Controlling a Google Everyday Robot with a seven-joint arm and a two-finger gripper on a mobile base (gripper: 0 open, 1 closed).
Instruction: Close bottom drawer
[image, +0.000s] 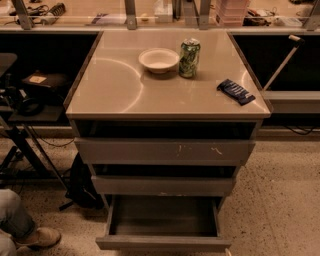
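Your bottom drawer (162, 243) stands open below the front edge of the counter (110, 95) — the gripper is out of view, its state unknown — so first reach the panel, then push in.

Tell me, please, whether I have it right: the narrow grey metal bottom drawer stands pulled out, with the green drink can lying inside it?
Not quite. The narrow grey metal bottom drawer is pulled out, but the green drink can stands upright on the beige tabletop, beside the round white bowl, as the camera view shows. The gripper is not in view.
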